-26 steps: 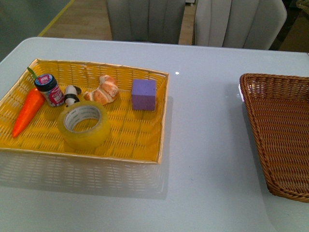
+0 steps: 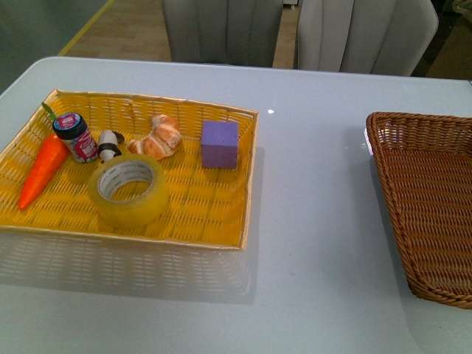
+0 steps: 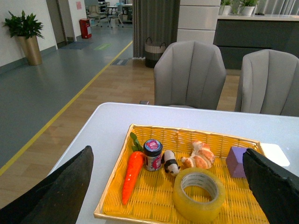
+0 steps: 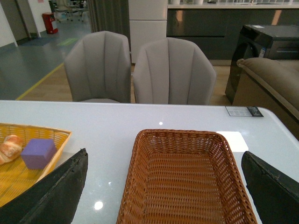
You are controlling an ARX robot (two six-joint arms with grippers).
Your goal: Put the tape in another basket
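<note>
The tape point(image 2: 128, 189), a wide yellowish roll with a white core, lies flat in the yellow tray point(image 2: 199, 214) on the left of the table. My left gripper point(image 3: 170, 196) is open above the table, and the tape point(image 3: 198, 193) shows between its black fingers point(image 3: 60, 191), apart from them. The brown wicker basket point(image 2: 428, 206) sits at the table's right edge and holds nothing. My right gripper point(image 4: 163, 191) is open over the basket point(image 4: 184, 177). Neither arm appears in the front view.
The tray also holds a carrot point(image 2: 43, 169), a small jar point(image 2: 76, 137), a panda figure point(image 2: 109, 145), a croissant point(image 2: 157, 138) and a purple cube point(image 2: 220, 144). Bare white table point(image 2: 317, 221) separates tray and basket. Two grey chairs point(image 2: 295, 33) stand behind the table.
</note>
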